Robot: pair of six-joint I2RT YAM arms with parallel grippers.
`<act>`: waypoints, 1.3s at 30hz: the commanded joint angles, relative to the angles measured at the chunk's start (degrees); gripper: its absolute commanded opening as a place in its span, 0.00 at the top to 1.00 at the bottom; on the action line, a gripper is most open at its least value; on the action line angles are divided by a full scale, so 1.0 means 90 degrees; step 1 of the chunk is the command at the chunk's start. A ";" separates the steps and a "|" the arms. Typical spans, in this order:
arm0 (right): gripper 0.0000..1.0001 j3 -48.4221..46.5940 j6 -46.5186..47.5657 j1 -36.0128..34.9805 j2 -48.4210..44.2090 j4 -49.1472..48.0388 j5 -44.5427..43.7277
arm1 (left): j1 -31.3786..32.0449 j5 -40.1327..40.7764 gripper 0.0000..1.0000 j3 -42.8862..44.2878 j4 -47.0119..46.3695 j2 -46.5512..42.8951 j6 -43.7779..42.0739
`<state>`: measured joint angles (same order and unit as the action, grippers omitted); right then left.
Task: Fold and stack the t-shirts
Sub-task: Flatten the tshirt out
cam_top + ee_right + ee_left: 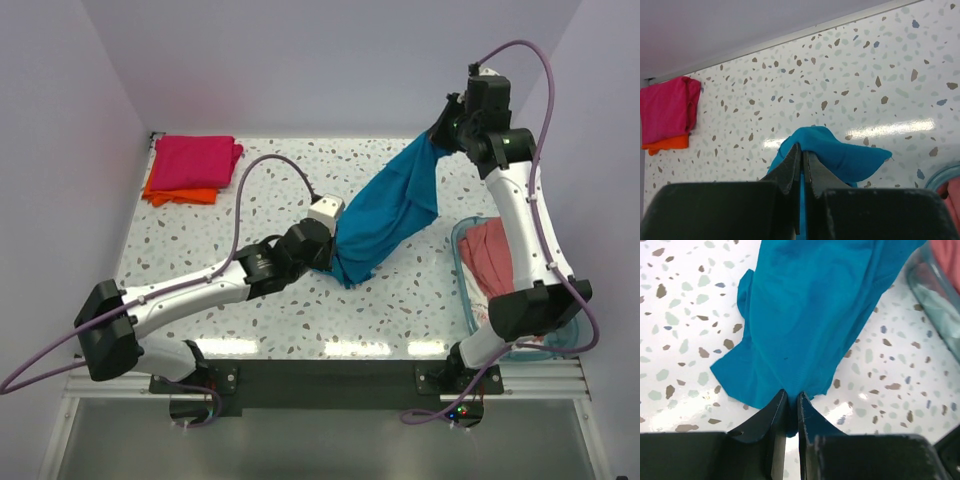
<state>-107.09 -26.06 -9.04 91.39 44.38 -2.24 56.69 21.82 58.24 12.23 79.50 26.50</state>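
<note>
Roughly halfway, by my reckoning. Two shirts look done: magenta shirt (197, 160) folded on top of orange shirt (180, 196), a neat stack well apart from the basket (457, 240), at the far-left corner of the table.

Teal shirt (390, 215) is the one in hand, not folded. It hangs strung between both arms just left of the basket, twisted and sagging in the middle. Right gripper (801, 150) is clamped on its upper end, raised beyond the basket's far side. Left gripper (791, 396) is pinched tight on the lower edge, well above the table and further left of the basket. (Cloth is bunched; cannot tell hem from collar at either grip.)

Salmon shirt (492, 258) lies crumpled inside the basket, not yet handled.

Left to do, as I judge it: spread teal flat beside the basket, fold it, carry it to the stack, then pull salmon out and repeat. Teal's twist will likely need shaking out first.
</note>
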 commanded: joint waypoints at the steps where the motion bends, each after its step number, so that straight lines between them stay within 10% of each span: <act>1: 1.00 -0.0552 0.0142 0.0115 -0.0360 0.0186 -0.0230 | 0.0176 -0.0422 0.82 0.0384 0.0311 -0.0376 -0.0074; 6: 1.00 -0.0874 0.0210 0.0164 -0.0360 0.0342 -0.0404 | 0.0274 -0.1027 1.00 0.0365 0.0117 -0.0562 0.0043; 13: 1.00 -0.2143 0.0318 0.0164 0.0274 0.0587 -0.0562 | 0.0303 -0.1267 1.00 0.0025 -0.0402 -0.1048 0.0619; 24: 1.00 -0.3355 0.0289 -0.0900 0.2033 -0.0574 -0.0035 | -0.3241 -0.2181 1.00 -0.0965 -0.0559 -0.2711 0.1511; 33: 1.00 -0.2331 0.0621 -0.0852 0.0813 -0.0829 -0.0336 | -0.3174 -0.3535 1.00 0.1203 -0.0021 -0.2204 0.0338; 39: 1.00 -0.1481 0.0162 0.0289 -0.0281 -0.0869 0.0073 | -0.1272 -0.3158 1.00 0.2306 0.0340 -0.1580 -0.0347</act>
<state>-120.90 -23.38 -10.87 95.00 41.06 -1.78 38.87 -5.13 73.60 13.89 62.37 28.71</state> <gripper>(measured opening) 0.014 0.039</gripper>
